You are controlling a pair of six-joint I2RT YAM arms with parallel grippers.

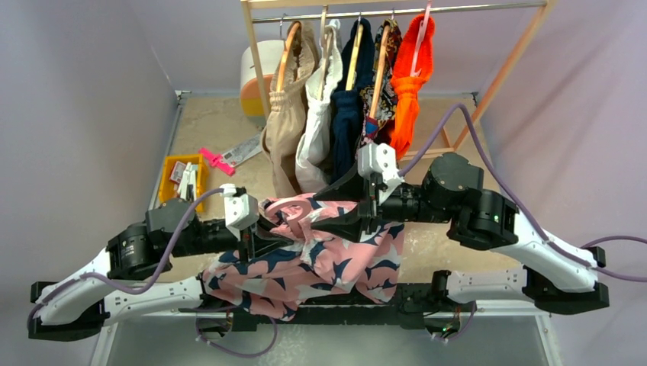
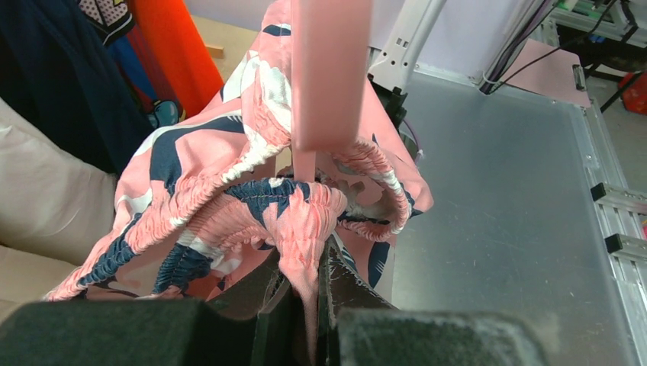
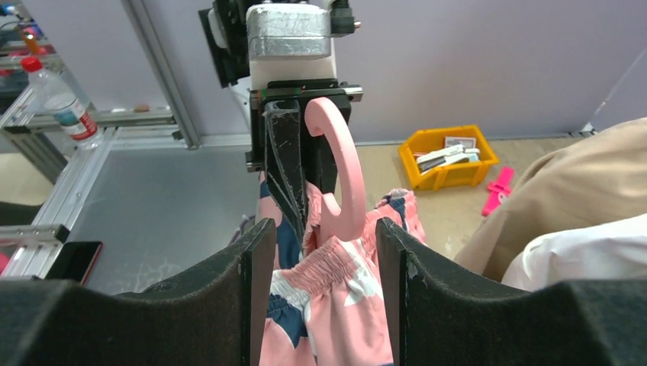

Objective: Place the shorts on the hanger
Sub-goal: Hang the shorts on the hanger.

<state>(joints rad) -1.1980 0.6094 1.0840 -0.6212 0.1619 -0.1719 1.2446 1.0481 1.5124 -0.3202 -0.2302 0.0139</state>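
The pink shorts with the navy-and-white print hang bunched between my two grippers above the table's near edge. The pink hanger sticks up out of their waistband, hook on top; its arms are hidden in the fabric. My left gripper is shut on a fold of the gathered waistband, with the hanger's stem blurred just above. My right gripper is open, its jaws either side of the shorts without pinching them, facing the hook. It also shows in the top view.
A wooden clothes rack at the back holds several garments on tan hangers and an orange garment. The hanging clothes reach down close behind the right wrist. A yellow bin and a pink clip lie at the left.
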